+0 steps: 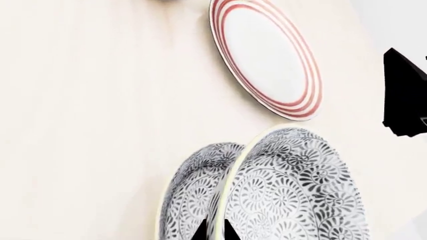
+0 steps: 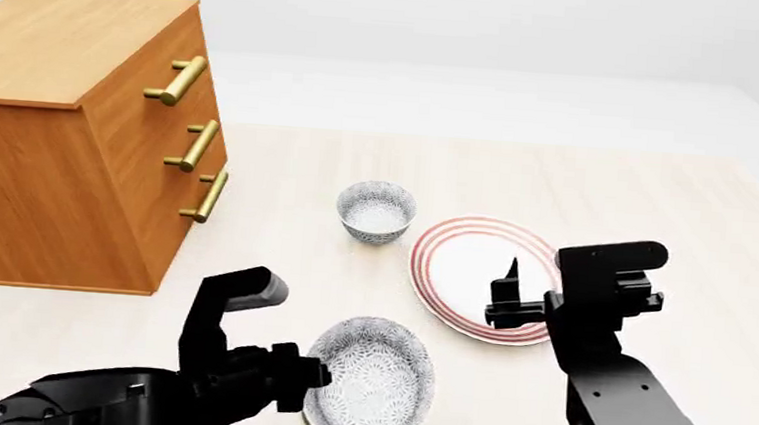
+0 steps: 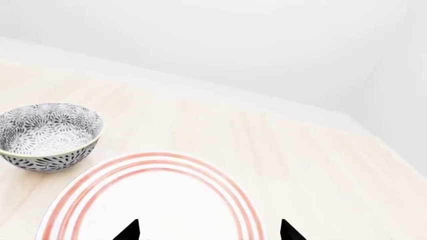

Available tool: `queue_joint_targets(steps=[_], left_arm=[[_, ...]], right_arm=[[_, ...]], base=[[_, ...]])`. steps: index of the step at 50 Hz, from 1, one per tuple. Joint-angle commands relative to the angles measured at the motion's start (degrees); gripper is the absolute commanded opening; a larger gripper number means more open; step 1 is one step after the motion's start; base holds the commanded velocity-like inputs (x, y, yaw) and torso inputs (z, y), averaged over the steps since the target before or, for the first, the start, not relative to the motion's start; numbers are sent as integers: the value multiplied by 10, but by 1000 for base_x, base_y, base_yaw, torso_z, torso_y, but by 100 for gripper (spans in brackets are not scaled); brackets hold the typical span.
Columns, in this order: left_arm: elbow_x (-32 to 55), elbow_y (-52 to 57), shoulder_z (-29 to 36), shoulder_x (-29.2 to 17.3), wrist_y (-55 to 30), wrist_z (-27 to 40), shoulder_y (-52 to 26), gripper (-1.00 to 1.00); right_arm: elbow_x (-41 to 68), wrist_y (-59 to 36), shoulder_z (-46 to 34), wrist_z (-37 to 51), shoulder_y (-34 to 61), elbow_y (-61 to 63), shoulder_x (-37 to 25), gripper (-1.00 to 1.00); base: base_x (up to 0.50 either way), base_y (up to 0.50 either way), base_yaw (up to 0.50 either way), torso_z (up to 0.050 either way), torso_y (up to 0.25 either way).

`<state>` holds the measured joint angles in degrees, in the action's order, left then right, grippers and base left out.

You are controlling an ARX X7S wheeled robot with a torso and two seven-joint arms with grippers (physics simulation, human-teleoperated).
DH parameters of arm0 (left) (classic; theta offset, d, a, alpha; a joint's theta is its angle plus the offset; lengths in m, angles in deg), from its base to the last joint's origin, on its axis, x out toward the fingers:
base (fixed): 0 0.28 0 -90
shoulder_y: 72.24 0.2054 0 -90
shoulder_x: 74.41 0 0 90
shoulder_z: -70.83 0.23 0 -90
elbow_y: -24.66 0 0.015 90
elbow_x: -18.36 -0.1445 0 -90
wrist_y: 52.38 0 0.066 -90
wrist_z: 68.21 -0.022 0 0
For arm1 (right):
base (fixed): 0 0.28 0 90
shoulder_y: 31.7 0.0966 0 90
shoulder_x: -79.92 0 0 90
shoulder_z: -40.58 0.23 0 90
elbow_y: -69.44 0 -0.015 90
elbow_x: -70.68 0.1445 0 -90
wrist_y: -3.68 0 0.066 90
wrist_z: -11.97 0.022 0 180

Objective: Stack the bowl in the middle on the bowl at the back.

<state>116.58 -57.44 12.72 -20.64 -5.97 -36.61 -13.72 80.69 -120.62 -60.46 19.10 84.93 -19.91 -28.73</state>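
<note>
Speckled grey-and-white, the bowl in the middle (image 2: 371, 380) hangs tilted, its rim pinched in my left gripper (image 1: 215, 231), over the nearest bowl (image 1: 193, 192) at the desk's (image 2: 648, 206) near edge, and could slip before reaching the back bowl (image 2: 376, 210); my right gripper (image 3: 208, 231) hovers spread, empty, above the plate (image 2: 475, 279).
</note>
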Motion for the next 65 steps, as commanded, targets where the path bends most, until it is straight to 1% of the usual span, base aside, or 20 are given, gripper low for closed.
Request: queue_joint_targets(steps=[1,27,28,48,57,62,65], left_arm=[[2,-24,4,9,2,-8,-9,-100],[1,-49,17,17,-8,-30,-17,-100],[2,-49,17,17,-8,-30,-17,100],[2,-33,16,9,-7,-31,-17,100],[9,12,-8,-11,5,-20,-25,100],[-8,39,-19,-19,11,-30,-41,100],[-38,60,-24,-23,20,-44,-49,100]], right_arm=[[2,3,0,1,-1,-3,-1,100],[4,12,-4,2,-1,-17,-2,100],[4,12,-4,2,-1,-17,-2,100],[6,11,-6,5,-1,-16,-4,100],[9,7,-5,6,-3,-8,-6,100],[12,-2,-4,8,-5,7,-8,100],[13,-13,-2,13,-8,27,-10,100]], base=[[0,0,0,0,0],[0,0,0,0,0],[0,0,0,0,10],[0,0,0,0,0],[0,0,0,0,0],[0,0,0,0,0],[0,0,0,0,0]])
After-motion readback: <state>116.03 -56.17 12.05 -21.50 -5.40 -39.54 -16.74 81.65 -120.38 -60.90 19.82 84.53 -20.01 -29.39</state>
